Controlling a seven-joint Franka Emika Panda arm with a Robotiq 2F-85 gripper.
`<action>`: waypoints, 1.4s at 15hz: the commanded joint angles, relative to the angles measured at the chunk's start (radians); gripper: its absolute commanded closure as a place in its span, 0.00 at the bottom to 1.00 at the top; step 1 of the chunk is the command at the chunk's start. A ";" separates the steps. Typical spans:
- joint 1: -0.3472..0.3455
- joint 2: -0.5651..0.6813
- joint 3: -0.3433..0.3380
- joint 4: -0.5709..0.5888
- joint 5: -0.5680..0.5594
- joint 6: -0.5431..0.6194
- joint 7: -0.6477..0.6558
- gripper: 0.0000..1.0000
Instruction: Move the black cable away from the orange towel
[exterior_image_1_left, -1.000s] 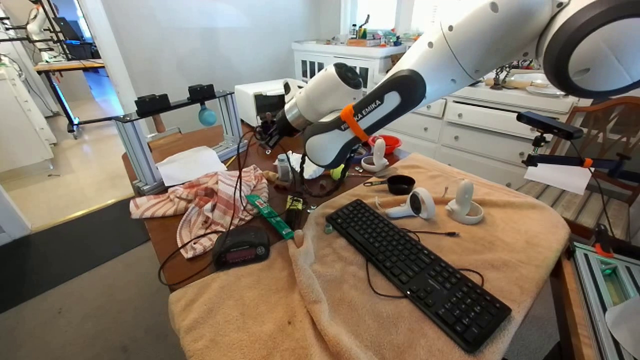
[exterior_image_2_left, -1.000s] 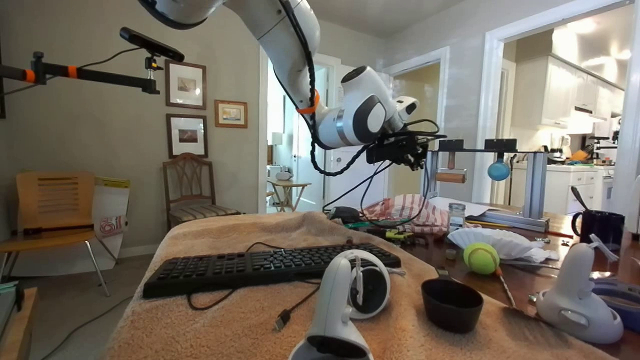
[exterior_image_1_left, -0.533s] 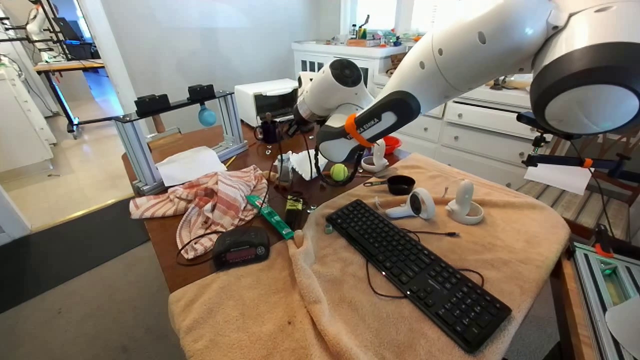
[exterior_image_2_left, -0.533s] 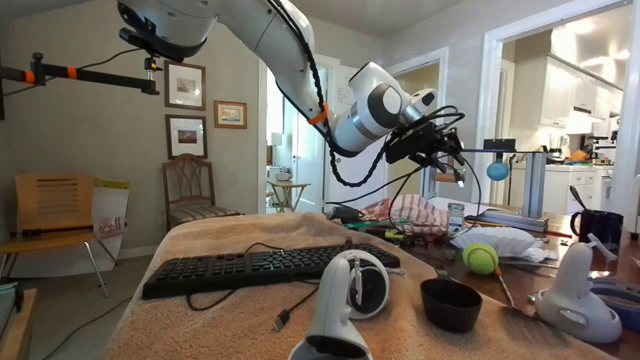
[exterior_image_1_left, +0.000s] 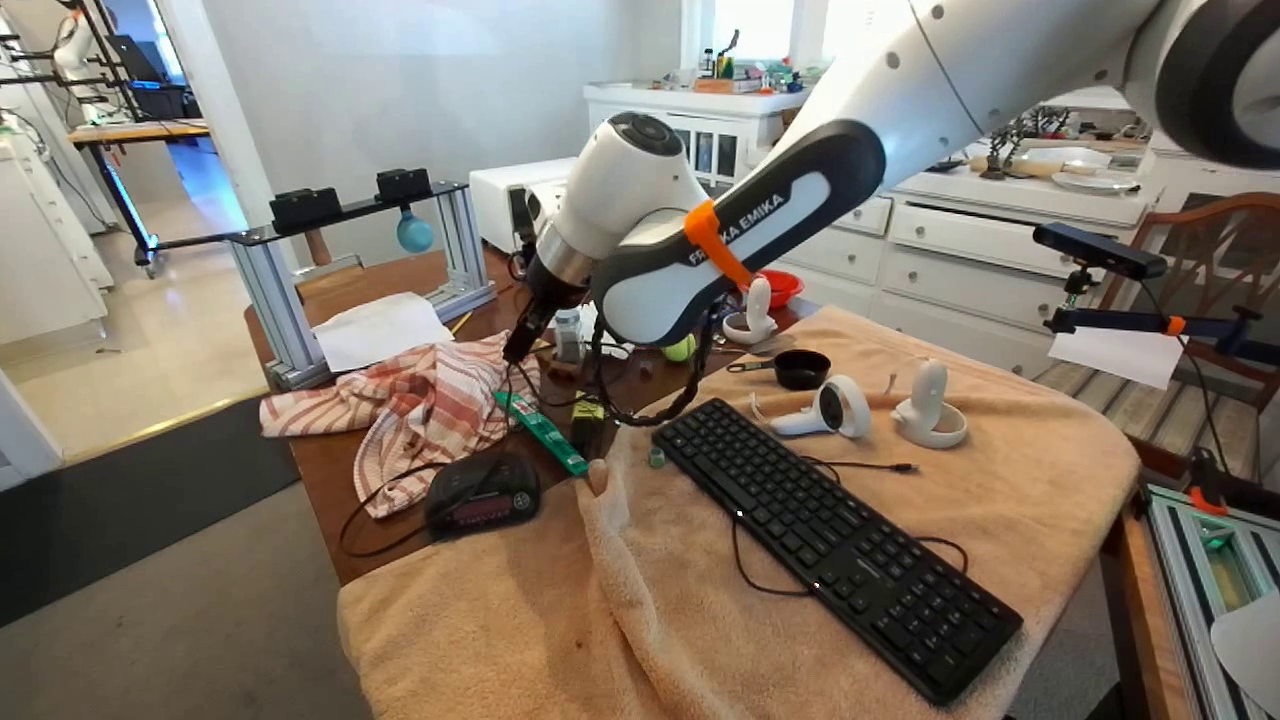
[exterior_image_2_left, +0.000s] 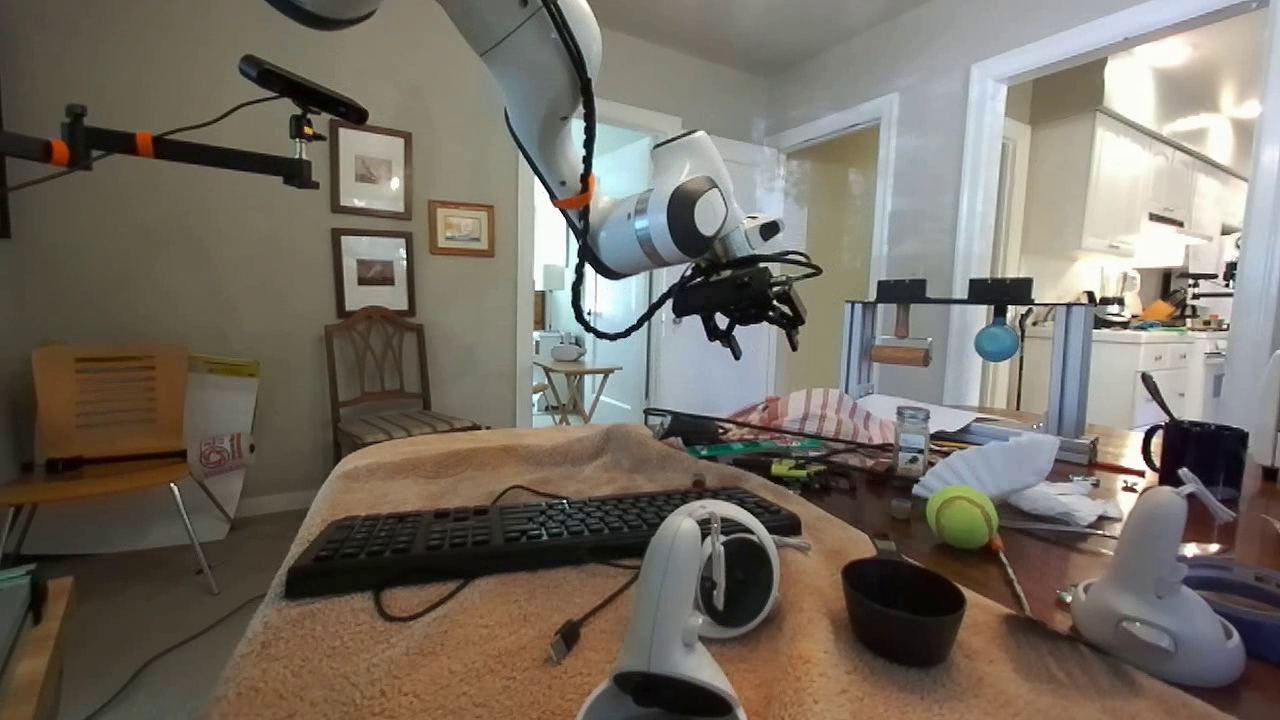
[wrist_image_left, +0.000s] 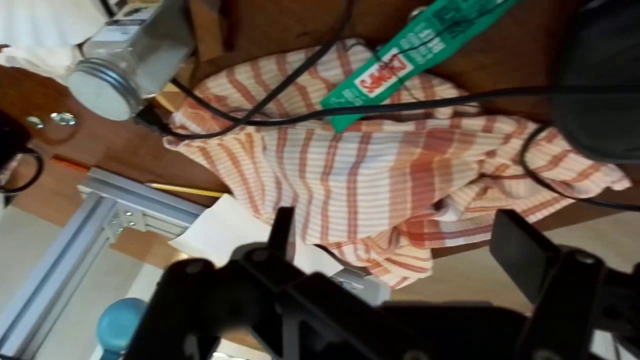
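The black cable (wrist_image_left: 380, 107) runs across the striped cloth and the green packet in the wrist view, with its plug (wrist_image_left: 149, 119) beside the glass jar. In an exterior view the cable (exterior_image_2_left: 740, 420) stretches low over the brown table, beyond the far edge of the orange towel (exterior_image_2_left: 330, 650). That towel (exterior_image_1_left: 500, 640) covers the near part of the table, wrinkled. My gripper (wrist_image_left: 395, 222) is open above the striped cloth, its fingers wide apart with nothing between them. In an exterior view the gripper (exterior_image_2_left: 766, 350) hangs above the cable, apart from it.
A black clock (exterior_image_1_left: 482, 495) sits beside the towel. On the towel lie a keyboard (exterior_image_1_left: 840, 550) with its own lead, a small black cup (exterior_image_1_left: 803, 370) and white controllers (exterior_image_1_left: 930, 410). A metal frame (exterior_image_1_left: 466, 240), the jar (wrist_image_left: 115, 85) and the striped cloth (exterior_image_1_left: 430, 400) surround my gripper.
The cable hung from my gripper earlier; the jaws have since opened and it has dropped onto the table. The arm swung toward the mug, then back over the striped cloth.
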 joint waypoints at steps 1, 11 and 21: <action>-0.180 -0.067 0.239 -0.024 0.010 -0.172 -0.135 0.00; -0.188 0.137 0.281 0.337 0.054 -0.630 -0.037 0.00; -0.101 0.388 0.088 0.740 -0.059 -0.625 0.258 0.00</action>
